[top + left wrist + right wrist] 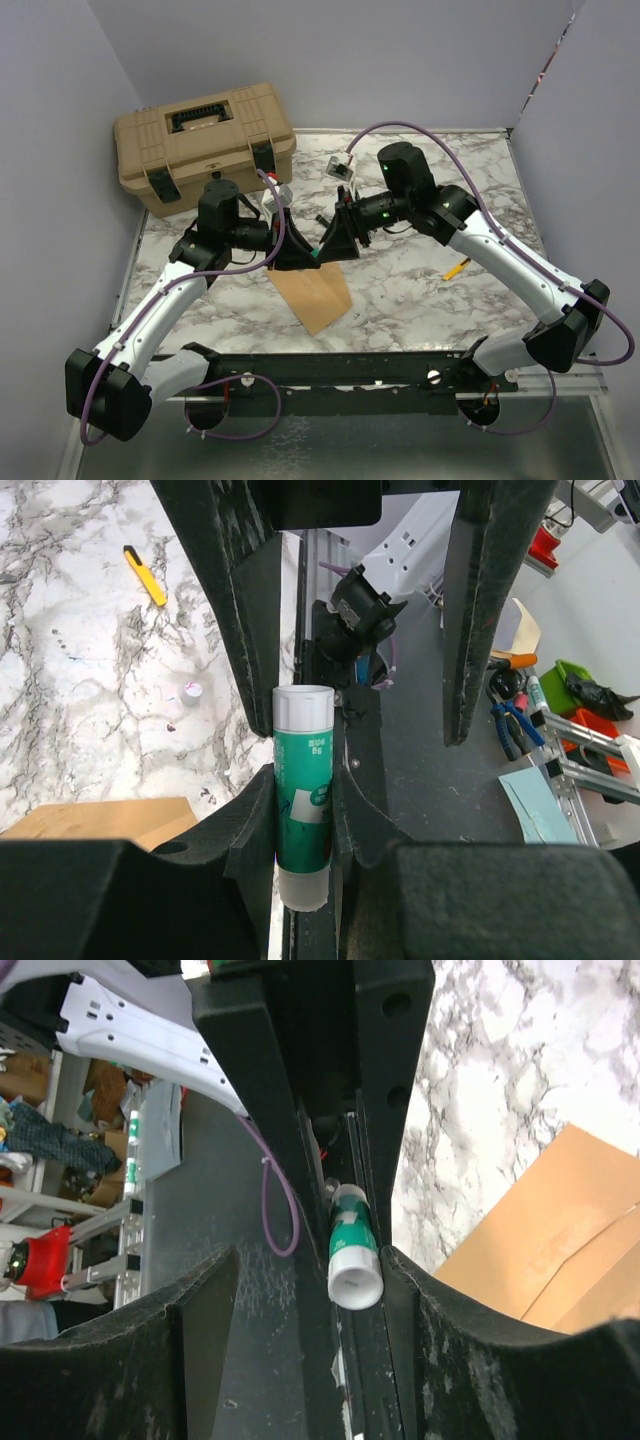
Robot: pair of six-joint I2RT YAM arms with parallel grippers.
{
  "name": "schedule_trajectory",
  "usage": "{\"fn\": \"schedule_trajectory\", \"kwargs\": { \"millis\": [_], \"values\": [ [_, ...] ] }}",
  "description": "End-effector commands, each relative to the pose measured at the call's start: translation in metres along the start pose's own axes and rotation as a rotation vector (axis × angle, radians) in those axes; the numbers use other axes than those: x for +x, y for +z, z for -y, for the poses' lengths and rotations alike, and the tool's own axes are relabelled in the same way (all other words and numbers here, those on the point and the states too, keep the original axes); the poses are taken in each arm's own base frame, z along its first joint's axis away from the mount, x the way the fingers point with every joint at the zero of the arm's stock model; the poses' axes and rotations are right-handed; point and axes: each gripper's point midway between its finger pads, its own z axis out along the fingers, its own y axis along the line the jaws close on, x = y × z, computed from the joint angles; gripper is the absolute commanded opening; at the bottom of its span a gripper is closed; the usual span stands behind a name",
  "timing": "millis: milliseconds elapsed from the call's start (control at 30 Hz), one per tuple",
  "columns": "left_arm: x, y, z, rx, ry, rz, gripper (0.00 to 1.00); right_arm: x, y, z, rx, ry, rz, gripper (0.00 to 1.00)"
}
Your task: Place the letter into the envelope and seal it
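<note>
**Top external view.** The left pincer (300, 254) and the right pincer (330, 246) are seen tip to tip above the middle of the marbled counter (410, 295). A green glue stick (316, 255) is caught between them. The envelope (315, 295) is laid flat on the counter, partly beneath the pincers and reaching toward the near edge. A tan toolbox (205, 145) is set at the far left. Its lid is closed, so its contents are hidden. A small yellow object (455, 268) is seen on the counter to the right.

**Left wrist view.** The left pincer (303, 780) is clenched on the glue stick (303, 800). The stick is gripped around its green body, with a white end left free on either side. Beyond it, the fingers (250, 600) of the right pincer are spread wide. One of them is placed just beside the stick's white end, but contact cannot be told. An edge of the envelope (100, 820) is shown on the marble. The yellow object (145, 575) and a small white piece (191, 692) are seen farther off.

**Right wrist view.** The right pincer (310, 1260) is released, and nothing is grasped by it. The white end of the glue stick (355, 1250) is seen between its wide-spread fingers, close to one of them. The envelope (560, 1240) is seen flat on the counter below.
</note>
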Motion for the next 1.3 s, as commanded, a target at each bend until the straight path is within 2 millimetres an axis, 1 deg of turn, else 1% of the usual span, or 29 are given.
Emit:
{"fn": "schedule_trajectory", "kwargs": {
  "millis": [0, 33, 100, 167, 233, 267, 300, 367, 400, 467, 533, 600, 667, 700, 767, 833, 867, 900, 933, 967, 1000, 1033, 1100, 1200, 1267],
  "values": [
    [-0.013, -0.003, 0.007, 0.012, 0.081, 0.020, 0.00, 0.018, -0.006, -0.005, 0.016, 0.033, -0.062, 0.62],
    [-0.013, -0.003, 0.007, 0.011, 0.081, 0.020, 0.00, 0.017, -0.006, -0.004, 0.022, 0.032, -0.059, 0.58],
    [-0.012, -0.002, 0.007, 0.009, 0.079, 0.020, 0.00, 0.015, -0.005, -0.004, 0.020, 0.035, -0.052, 0.43],
    [-0.012, -0.002, 0.006, 0.008, 0.077, 0.020, 0.00, 0.012, -0.004, -0.005, 0.009, 0.038, -0.044, 0.24],
    [-0.011, -0.003, 0.006, 0.003, 0.075, 0.020, 0.00, 0.007, -0.002, -0.005, 0.012, 0.050, -0.024, 0.10],
    [-0.012, -0.003, 0.005, -0.002, 0.076, 0.021, 0.00, 0.003, 0.000, -0.002, 0.016, 0.066, -0.002, 0.03],
    [-0.014, -0.003, 0.001, -0.028, 0.077, 0.028, 0.00, -0.002, 0.005, 0.001, 0.022, 0.103, 0.030, 0.01],
    [-0.025, -0.005, -0.019, -0.164, 0.073, 0.063, 0.00, -0.007, 0.017, 0.020, 0.073, 0.236, 0.097, 0.01],
    [-0.031, -0.009, -0.030, -0.246, 0.097, 0.073, 0.00, -0.006, 0.024, 0.033, 0.104, 0.329, 0.114, 0.01],
    [-0.043, -0.021, -0.053, -0.421, 0.144, 0.102, 0.00, -0.004, 0.033, 0.053, 0.183, 0.506, 0.156, 0.00],
    [-0.051, -0.035, -0.073, -0.572, 0.186, 0.130, 0.00, -0.006, 0.034, 0.073, 0.294, 0.639, 0.208, 0.01],
    [-0.056, -0.043, -0.085, -0.645, 0.213, 0.141, 0.00, -0.014, 0.029, 0.088, 0.393, 0.719, 0.260, 0.00],
    [-0.058, -0.047, -0.097, -0.692, 0.226, 0.134, 0.00, -0.022, 0.029, 0.097, 0.432, 0.790, 0.312, 0.00],
    [-0.059, -0.049, -0.102, -0.719, 0.235, 0.131, 0.00, -0.025, 0.033, 0.101, 0.429, 0.819, 0.324, 0.00],
    [-0.061, -0.055, -0.110, -0.767, 0.266, 0.122, 0.00, -0.021, 0.039, 0.107, 0.431, 0.888, 0.319, 0.00],
    [-0.065, -0.058, -0.114, -0.791, 0.291, 0.117, 0.00, -0.020, 0.046, 0.108, 0.408, 0.919, 0.310, 0.00],
    [-0.066, -0.057, -0.114, -0.787, 0.295, 0.113, 0.00, -0.022, 0.047, 0.107, 0.392, 0.915, 0.310, 0.00],
    [-0.066, -0.056, -0.113, -0.775, 0.295, 0.110, 0.00, -0.027, 0.047, 0.103, 0.370, 0.893, 0.311, 0.03],
    [-0.066, -0.054, -0.111, -0.763, 0.291, 0.110, 0.00, -0.032, 0.047, 0.099, 0.348, 0.869, 0.312, 0.13],
    [-0.064, -0.052, -0.109, -0.748, 0.288, 0.108, 0.00, -0.036, 0.046, 0.094, 0.333, 0.845, 0.314, 0.28],
    [-0.063, -0.052, -0.107, -0.739, 0.283, 0.107, 0.00, -0.040, 0.044, 0.090, 0.321, 0.817, 0.317, 0.39],
    [-0.061, -0.051, -0.106, -0.733, 0.280, 0.106, 0.00, -0.044, 0.042, 0.086, 0.310, 0.788, 0.320, 0.44],
    [-0.057, -0.050, -0.103, -0.720, 0.275, 0.104, 0.00, -0.048, 0.039, 0.081, 0.302, 0.754, 0.318, 0.46],
    [-0.055, -0.050, -0.100, -0.714, 0.268, 0.106, 0.00, -0.041, 0.045, 0.079, 0.288, 0.765, 0.266, 0.46],
    [-0.054, -0.049, -0.098, -0.701, 0.270, 0.103, 0.00, -0.036, 0.048, 0.081, 0.286, 0.776, 0.248, 0.44]
  ]
}}
